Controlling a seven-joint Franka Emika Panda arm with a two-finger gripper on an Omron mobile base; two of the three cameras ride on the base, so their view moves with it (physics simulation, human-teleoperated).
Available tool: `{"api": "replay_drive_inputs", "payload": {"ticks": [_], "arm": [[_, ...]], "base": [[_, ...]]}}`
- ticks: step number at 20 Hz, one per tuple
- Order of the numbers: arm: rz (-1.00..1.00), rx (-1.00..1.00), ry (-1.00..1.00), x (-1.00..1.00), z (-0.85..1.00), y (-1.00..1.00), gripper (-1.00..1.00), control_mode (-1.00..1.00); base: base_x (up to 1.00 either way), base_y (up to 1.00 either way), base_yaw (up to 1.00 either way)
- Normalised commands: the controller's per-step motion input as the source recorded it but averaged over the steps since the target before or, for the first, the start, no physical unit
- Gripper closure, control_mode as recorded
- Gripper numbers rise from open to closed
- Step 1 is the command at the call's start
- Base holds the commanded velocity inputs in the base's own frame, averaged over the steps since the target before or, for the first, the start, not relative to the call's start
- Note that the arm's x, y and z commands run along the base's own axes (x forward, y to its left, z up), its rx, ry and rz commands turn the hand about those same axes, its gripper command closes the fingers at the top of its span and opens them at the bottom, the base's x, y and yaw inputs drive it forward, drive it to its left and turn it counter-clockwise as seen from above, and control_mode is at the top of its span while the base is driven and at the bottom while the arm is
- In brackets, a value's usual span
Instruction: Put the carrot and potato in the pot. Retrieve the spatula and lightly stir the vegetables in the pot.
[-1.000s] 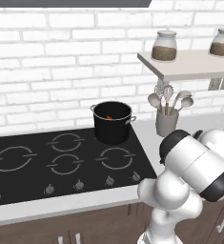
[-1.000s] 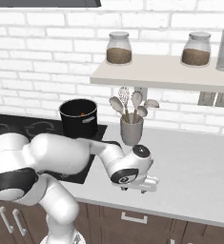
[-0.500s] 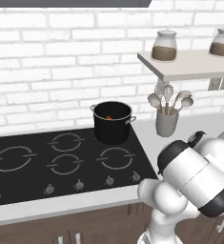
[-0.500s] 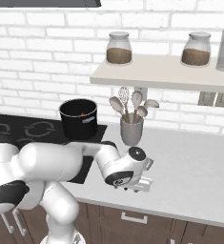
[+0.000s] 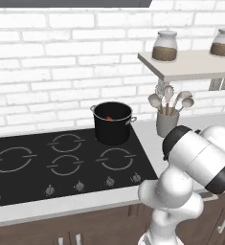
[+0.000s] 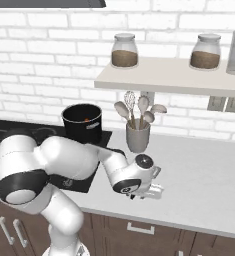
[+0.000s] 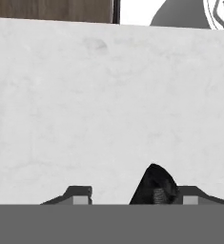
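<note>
The black pot [image 5: 113, 125] [image 6: 82, 121] stands at the back right corner of the cooktop, and an orange bit of carrot [image 5: 109, 117] [image 6: 85, 120] shows inside it. The potato is hidden. My gripper [image 6: 147, 193] [image 7: 135, 194] is down on the white counter [image 7: 108, 105], in front of the utensil cup. A black rounded piece, apparently the spatula handle [image 7: 154, 185], rises between my fingertips. It sits against the right one, with a gap to the left one. The jaws stand partly open around it. The spatula's head is out of view.
A grey utensil cup [image 5: 167, 123] [image 6: 137, 138] with spoons and a whisk stands right of the pot. A shelf [image 6: 169, 79] with jars hangs above it. The black cooktop [image 5: 61, 160] lies to the left. The counter's front edge is close to the hand.
The arm has risen a little and its elbow has swung across. The hand stays low on the counter in front of the cup. The pot and cup have not moved.
</note>
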Motion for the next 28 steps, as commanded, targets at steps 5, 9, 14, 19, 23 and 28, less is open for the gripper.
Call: {"api": "replay_drive_inputs", "payload": {"ticks": [5, 9, 14, 19, 23, 28], "arm": [[-0.31, 0.0, 0.09, 0.24, -0.37, 0.04, -1.0, -1.0], [-0.29, 0.0, 0.07, 0.0, -0.51, 0.29, 1.0, -1.0], [-0.2, 0.0, 0.0, -0.27, -0.08, 0.2, 1.0, -1.0], [-0.04, -0.03, -0.06, -0.55, 0.83, 0.25, 1.0, -1.0], [0.1, -0.12, -0.12, -0.4, 1.0, 0.38, 1.0, -1.0], [0.37, -0.37, -0.07, -0.1, 0.94, 0.58, 1.0, -1.0]], "base": [[0.0, 0.0, 0.0], [0.0, 0.0, 0.0], [0.0, 0.0, 0.0], [0.0, 0.0, 0.0], [0.0, 0.0, 0.0], [0.0, 0.0, 0.0]]}}
